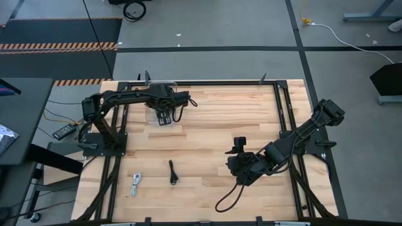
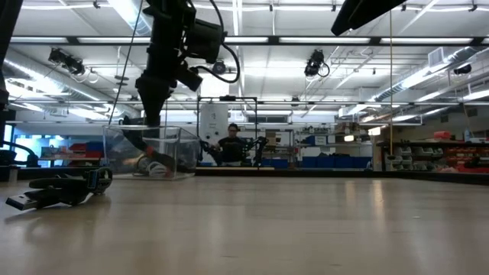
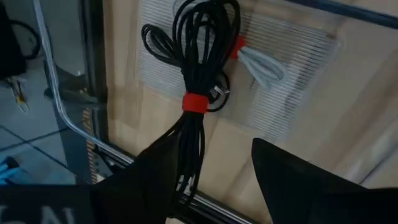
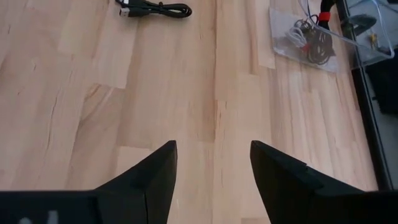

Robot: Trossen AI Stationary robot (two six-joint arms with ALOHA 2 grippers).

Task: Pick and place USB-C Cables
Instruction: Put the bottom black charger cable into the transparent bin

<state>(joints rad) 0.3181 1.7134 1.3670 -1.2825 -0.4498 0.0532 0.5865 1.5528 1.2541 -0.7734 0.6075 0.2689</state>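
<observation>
My left gripper point(image 1: 164, 118) hangs open over a clear box point(image 1: 160, 100) at the table's far left. A black red-tied USB-C cable bundle point(image 3: 198, 74) reaches from it down into the box. A silvery-white red-tied bundle point(image 3: 261, 65) and another black bundle point(image 3: 158, 40) lie on the box's floor. One black bundle point(image 1: 173, 172) and one silvery-white bundle point(image 1: 136, 184) lie flat on the table near its near edge. The black one also shows in the low view point(image 2: 61, 189) and the right wrist view point(image 4: 155, 9). My right gripper point(image 4: 214, 146) is open and empty over the table's right half point(image 1: 233, 164). My left gripper is open, pointing down. The black bundle's near end point(image 3: 186, 180) lies against the inner side of one finger point(image 3: 149, 174); the other finger point(image 3: 298, 180) stands apart from it. The bundle runs along the fingers, its far loops down in the box. I cannot tell whether it is still held.
The table is light wood point(image 1: 207, 132) inside a black frame point(image 1: 207, 82). The clear box shows in the low view point(image 2: 149, 149) under my left arm. A loose black loop of arm cable point(image 1: 227, 198) lies near the near edge. A person point(image 2: 229, 145) sits far behind the table.
</observation>
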